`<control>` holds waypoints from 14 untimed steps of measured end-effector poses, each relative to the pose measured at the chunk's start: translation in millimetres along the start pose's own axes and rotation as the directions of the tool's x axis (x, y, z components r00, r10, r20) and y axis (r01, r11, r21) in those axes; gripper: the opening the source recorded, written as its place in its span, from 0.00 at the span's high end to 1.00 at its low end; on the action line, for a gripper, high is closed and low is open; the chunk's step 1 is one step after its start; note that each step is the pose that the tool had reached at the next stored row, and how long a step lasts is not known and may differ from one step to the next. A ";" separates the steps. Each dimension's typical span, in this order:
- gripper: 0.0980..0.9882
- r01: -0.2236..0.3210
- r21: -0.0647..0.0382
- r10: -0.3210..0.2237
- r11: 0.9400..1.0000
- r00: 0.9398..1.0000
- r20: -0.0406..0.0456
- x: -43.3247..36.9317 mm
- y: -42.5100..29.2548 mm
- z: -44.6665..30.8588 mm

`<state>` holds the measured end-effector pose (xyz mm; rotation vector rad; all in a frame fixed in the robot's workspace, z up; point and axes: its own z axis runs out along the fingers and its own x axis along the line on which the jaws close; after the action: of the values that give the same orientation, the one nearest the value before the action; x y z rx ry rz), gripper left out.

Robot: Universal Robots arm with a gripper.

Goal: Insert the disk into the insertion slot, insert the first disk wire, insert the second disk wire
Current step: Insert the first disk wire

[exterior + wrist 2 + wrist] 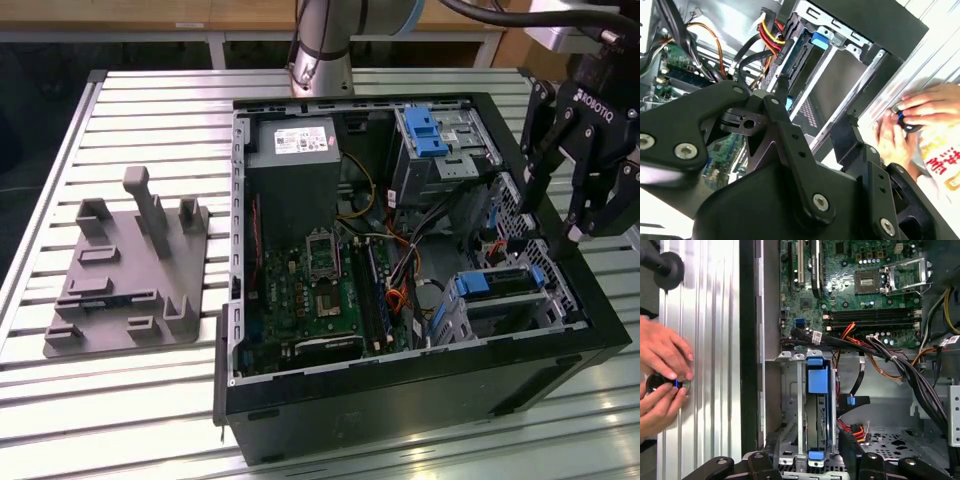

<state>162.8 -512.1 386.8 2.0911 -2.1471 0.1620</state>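
My fingers (847,452) hang spread and empty, the disk (818,412) straight ahead between them, edge-on in its slot (799,405).

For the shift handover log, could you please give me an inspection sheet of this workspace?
Surface: slatted metal table bearing an open computer case.
Job's things: disk sits in the insertion slot, blue carrier showing.
Clutter: grey fixture plate beside the case.
Grippers: gripper open, empty, near the slot.
Cables: red, orange and black wires beside the slot; plugged or not, cannot tell.
Surroundings: a person's hands beside the case, holding a small dark object.
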 end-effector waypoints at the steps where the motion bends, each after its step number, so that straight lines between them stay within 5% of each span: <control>1: 0.42 -0.017 -0.002 0.017 1.000 1.000 0.000 -0.3 0.0 1.4; 5: 0.42 -0.041 -0.006 0.041 0.999 0.999 -0.003 -7.4 -0.1 5.6; 9: 0.42 -0.041 -0.006 0.041 0.999 0.999 -0.014 -21.8 -1.4 6.4; 14: 0.42 -0.042 -0.005 0.042 0.999 0.999 -0.030 -28.8 -8.3 11.8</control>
<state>171.5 -486.1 370.0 2.0290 -2.1725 0.1897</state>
